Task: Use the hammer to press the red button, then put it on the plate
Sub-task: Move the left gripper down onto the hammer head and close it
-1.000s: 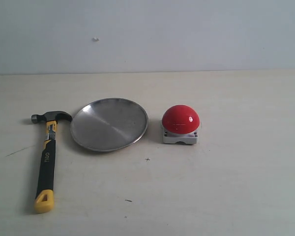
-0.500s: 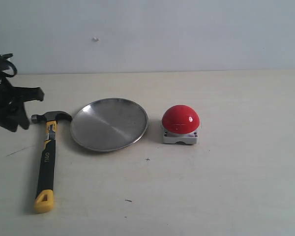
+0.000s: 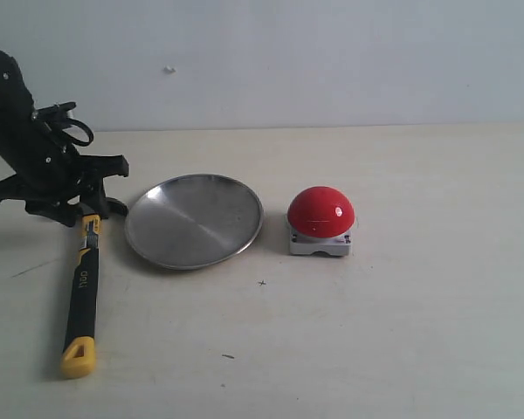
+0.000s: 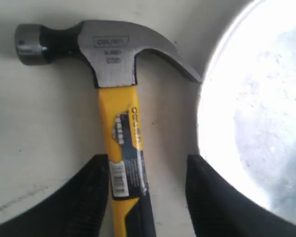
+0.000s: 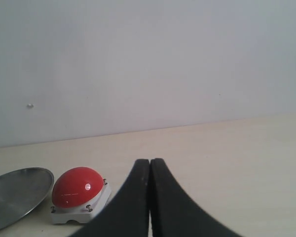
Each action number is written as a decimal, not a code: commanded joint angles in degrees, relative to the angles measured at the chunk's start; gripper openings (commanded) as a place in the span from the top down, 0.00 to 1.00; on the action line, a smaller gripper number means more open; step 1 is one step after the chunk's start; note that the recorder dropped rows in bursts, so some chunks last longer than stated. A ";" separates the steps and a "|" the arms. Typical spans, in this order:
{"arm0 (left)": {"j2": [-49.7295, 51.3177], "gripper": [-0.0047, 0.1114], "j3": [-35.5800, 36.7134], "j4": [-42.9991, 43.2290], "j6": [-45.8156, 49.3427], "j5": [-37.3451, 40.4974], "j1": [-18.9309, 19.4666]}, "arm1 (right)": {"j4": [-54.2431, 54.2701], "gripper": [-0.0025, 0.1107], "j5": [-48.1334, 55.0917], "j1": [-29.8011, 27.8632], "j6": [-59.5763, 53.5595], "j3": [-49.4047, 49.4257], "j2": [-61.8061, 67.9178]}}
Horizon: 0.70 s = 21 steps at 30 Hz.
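Hammer [image 3: 81, 288] lying on the table [image 3: 402, 332] beside the plate [image 3: 195, 220], its handle straddled by the released left claw [image 4: 147, 163]; right claw [image 5: 150, 168] clenched, empty. Pressing of the red button [image 3: 320, 211] and placement are judged outstanding.

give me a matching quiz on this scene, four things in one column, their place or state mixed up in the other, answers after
Things
1. hammer
2. plate
3. left claw
4. right claw

Place or state
a. shut, holding nothing
b. lying flat on the table, head next to the plate's rim
c. open, one finger on each side of the hammer's handle
d. empty, between the hammer and the red button

Pairs: 1-b, 2-d, 3-c, 4-a
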 commanded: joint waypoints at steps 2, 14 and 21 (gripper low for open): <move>1.97 0.54 -3.58 6.05 -4.22 1.74 -0.40 | -0.16 0.98 -0.41 -0.15 -0.15 0.30 -0.45; 6.45 0.54 -3.79 6.17 -4.22 -2.50 -0.40 | -0.16 0.98 -0.41 -0.15 -0.15 0.30 -0.45; 6.55 0.54 -3.79 6.17 -4.22 -4.27 -0.30 | -0.16 0.98 -0.41 -0.15 -0.15 0.30 -0.45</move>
